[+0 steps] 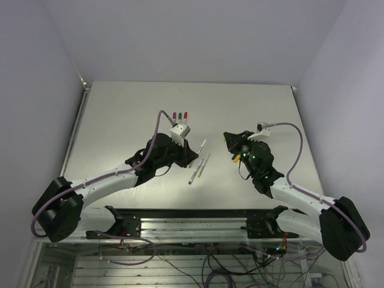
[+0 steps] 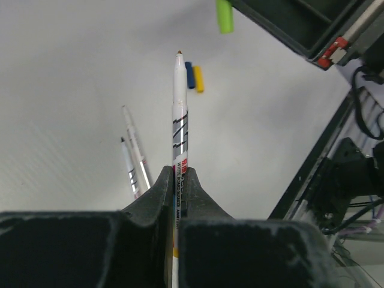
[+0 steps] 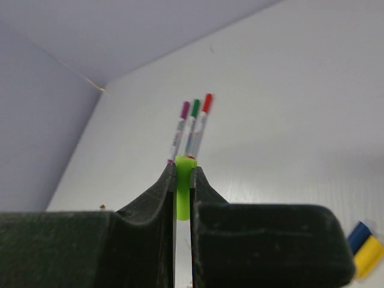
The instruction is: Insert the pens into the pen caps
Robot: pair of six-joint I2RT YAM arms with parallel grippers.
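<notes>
Pen [image 2: 179, 114] pinched in the left claw [image 2: 179, 180], lime cap [image 3: 182, 192] pinched in the right claw [image 3: 182, 174]; tip and cap mouth are best lined up on one axis before the pen is eased in. Two loose pens [image 2: 137, 153] are seen ahead-left of the left claw, blue and yellow caps [image 2: 198, 79] ahead of it. The plain pale table [image 1: 132, 108] is enclosed by bare lilac walls [image 1: 180, 36].

A: Any writing you can read?
B: Only on the pen [image 2: 179, 114] in the left pincer [image 2: 178, 173]; small print along its barrel, toward 6 o'clock, seems to say "WHITE BOARD MARKER"; the red patch above it is illegible.
A: Elsewhere?
B: Two loose pens [image 2: 135, 162] at 9 o'clock carry markings; too blurred to read.
</notes>
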